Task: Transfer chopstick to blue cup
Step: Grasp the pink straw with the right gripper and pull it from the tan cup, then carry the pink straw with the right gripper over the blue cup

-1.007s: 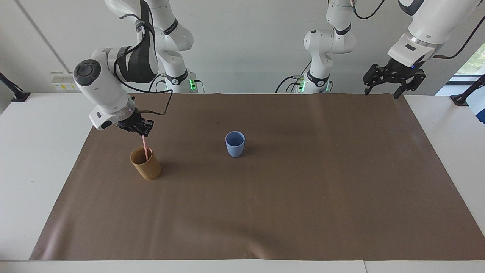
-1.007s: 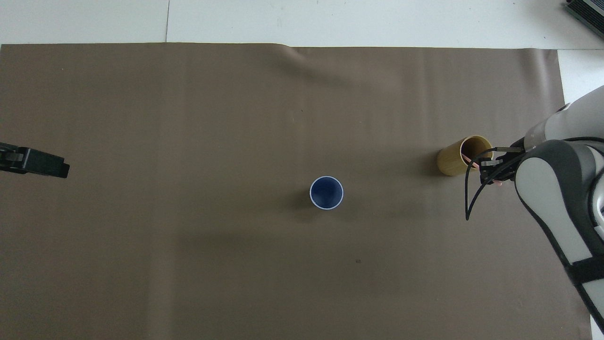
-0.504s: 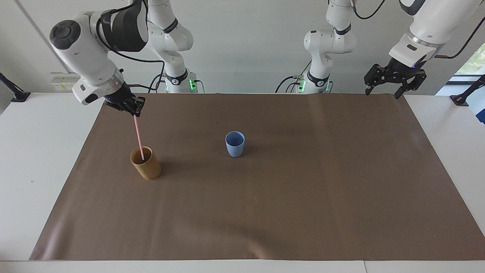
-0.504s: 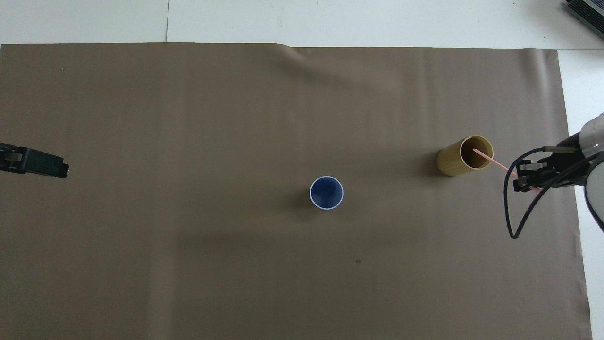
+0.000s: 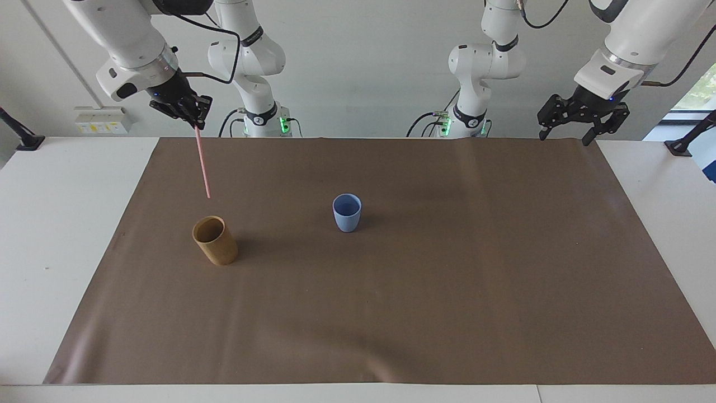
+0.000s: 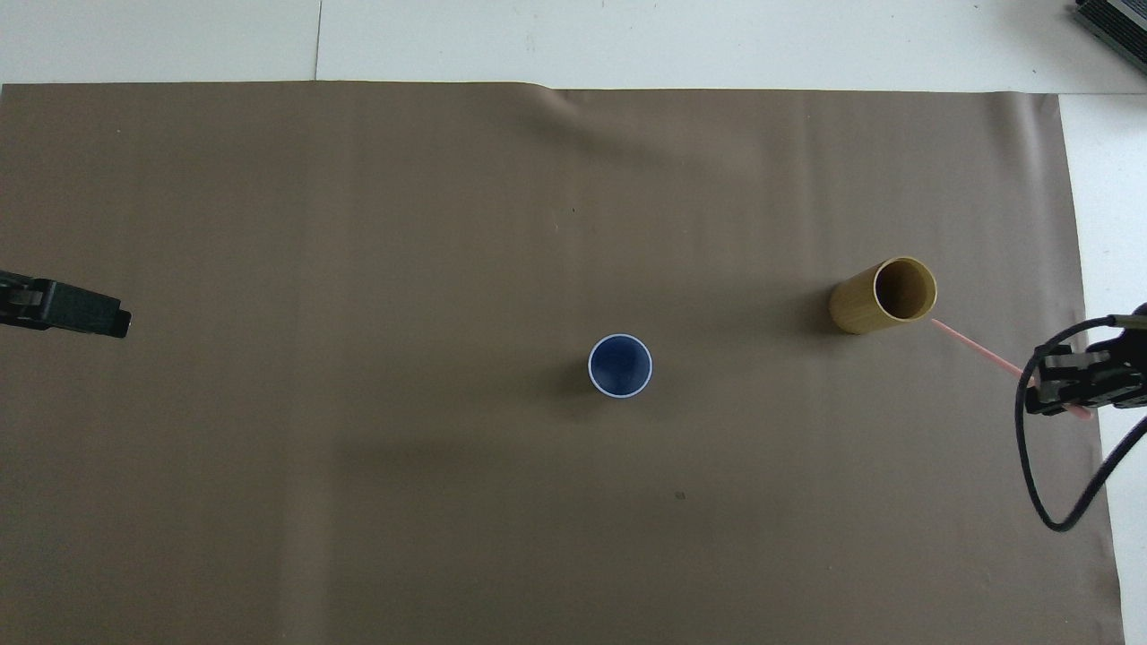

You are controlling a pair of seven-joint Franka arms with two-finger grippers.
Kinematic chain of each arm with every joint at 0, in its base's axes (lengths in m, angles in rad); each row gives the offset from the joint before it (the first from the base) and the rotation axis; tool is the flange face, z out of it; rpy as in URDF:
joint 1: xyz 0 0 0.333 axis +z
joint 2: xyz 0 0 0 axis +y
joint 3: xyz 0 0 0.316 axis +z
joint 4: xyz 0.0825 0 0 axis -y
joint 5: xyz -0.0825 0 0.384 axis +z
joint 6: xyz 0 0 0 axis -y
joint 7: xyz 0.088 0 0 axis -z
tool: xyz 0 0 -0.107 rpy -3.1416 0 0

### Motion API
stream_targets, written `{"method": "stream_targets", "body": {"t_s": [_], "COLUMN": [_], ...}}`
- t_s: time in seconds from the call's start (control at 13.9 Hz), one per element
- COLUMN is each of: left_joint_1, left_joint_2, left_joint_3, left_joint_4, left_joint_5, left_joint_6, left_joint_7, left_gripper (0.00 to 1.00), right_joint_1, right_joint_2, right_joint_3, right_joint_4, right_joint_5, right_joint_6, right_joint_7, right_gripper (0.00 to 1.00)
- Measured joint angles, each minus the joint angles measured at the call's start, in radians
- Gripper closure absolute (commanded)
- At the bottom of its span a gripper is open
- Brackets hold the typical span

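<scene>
The pink chopstick (image 5: 202, 165) (image 6: 977, 348) hangs in the air from my right gripper (image 5: 194, 124) (image 6: 1057, 394), which is shut on its top end. Its lower tip is clear of the tan-brown cup (image 5: 215, 240) (image 6: 883, 295) and hovers just above that cup's rim. The blue cup (image 5: 347, 212) (image 6: 619, 365) stands upright near the middle of the brown mat, with nothing in it. My left gripper (image 5: 565, 127) (image 6: 116, 321) waits open in the air over the mat's edge at the left arm's end, holding nothing.
A brown mat (image 5: 425, 291) (image 6: 448, 224) covers most of the white table (image 5: 56, 224). The tan-brown cup stands toward the right arm's end, a little farther from the robots than the blue cup.
My right gripper has risen with the chopstick, drawing it fully out of the tan-brown cup. The left arm has stayed put.
</scene>
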Motion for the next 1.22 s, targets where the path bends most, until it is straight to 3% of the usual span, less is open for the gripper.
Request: {"method": "stream_targets", "body": {"t_s": [0.72,0.94,1.22], "left_joint_1": [0.0,0.0,0.0], "left_joint_2": [0.0,0.0,0.0], "left_joint_3": [0.0,0.0,0.0], "left_joint_4": [0.0,0.0,0.0], "left_joint_5": [0.0,0.0,0.0], "left_joint_6": [0.0,0.0,0.0], "left_joint_7": [0.0,0.0,0.0], "left_gripper": [0.0,0.0,0.0], "right_joint_1": [0.004,0.01,0.108], "right_joint_2": [-0.012,-0.013,-0.014], "right_joint_3": [0.002,0.004,0.024], "right_joint_4": [0.012,0.012,0.012], "right_joint_5": [0.108,0.214,0.261], "right_joint_6": [-0.061,-0.061,-0.035], "right_joint_7": [0.102,0.217,0.411], "right_gripper": [1.0,1.0,1.0]}}
